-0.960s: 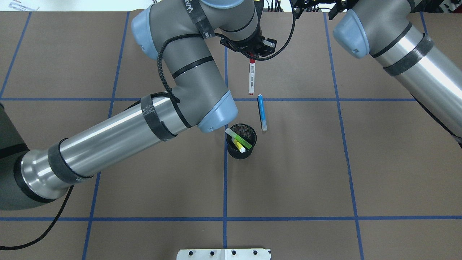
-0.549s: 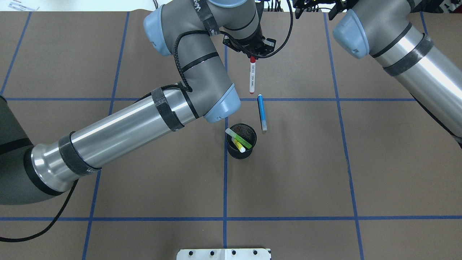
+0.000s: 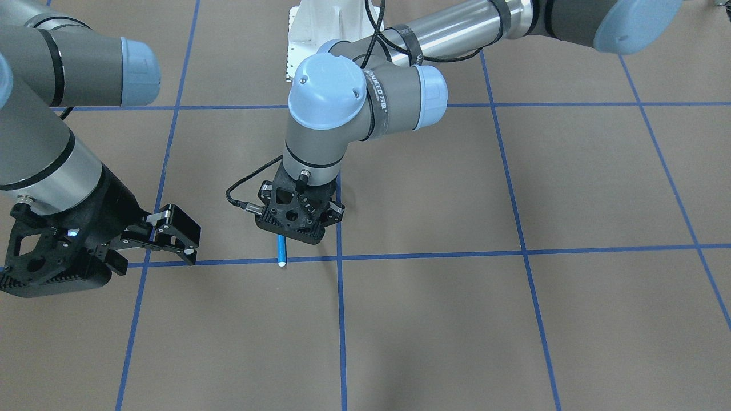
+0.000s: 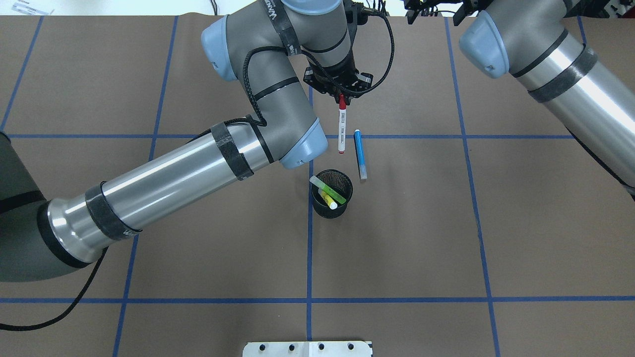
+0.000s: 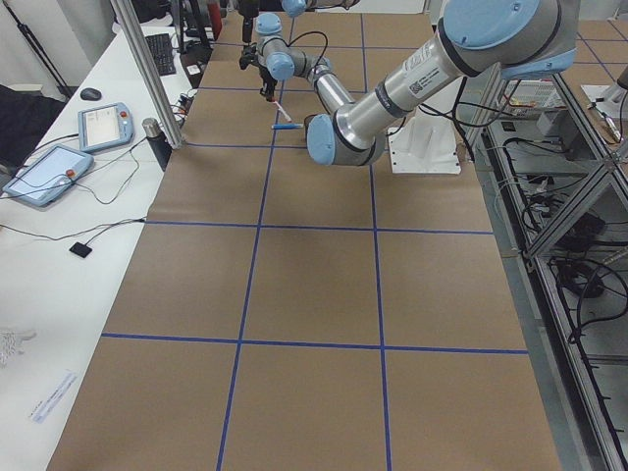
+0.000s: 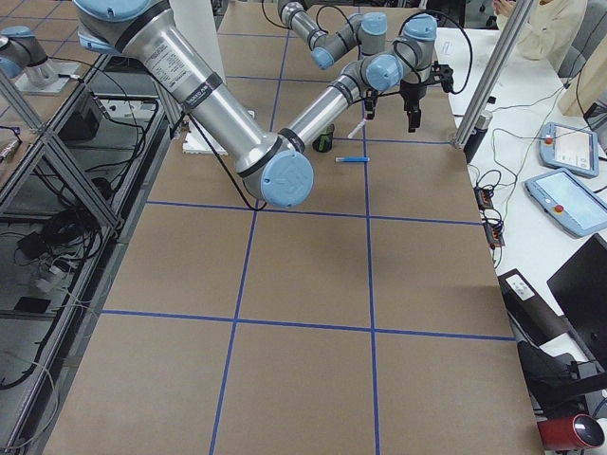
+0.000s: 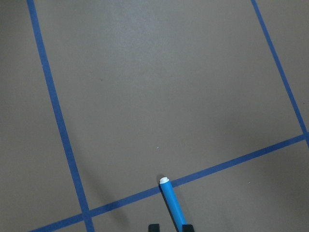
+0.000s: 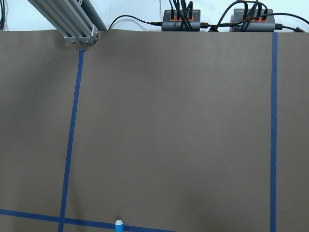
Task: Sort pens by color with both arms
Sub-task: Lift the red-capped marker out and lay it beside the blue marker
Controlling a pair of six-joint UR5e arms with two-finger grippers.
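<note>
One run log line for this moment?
left gripper: shut on red-capped pen; right gripper: open; blue pen: on table; mesh cup: green pen, yellow pen

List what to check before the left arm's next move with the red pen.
1. Left tool shut on the red pen at its cap: ok.
2. Red pen apart from the blue pen: ok.
3. Cup upright, green pen and yellow pen inside: ok.
4. Right tool open and empty: ok.
5. Red pen's tip off the table: ok.
</note>
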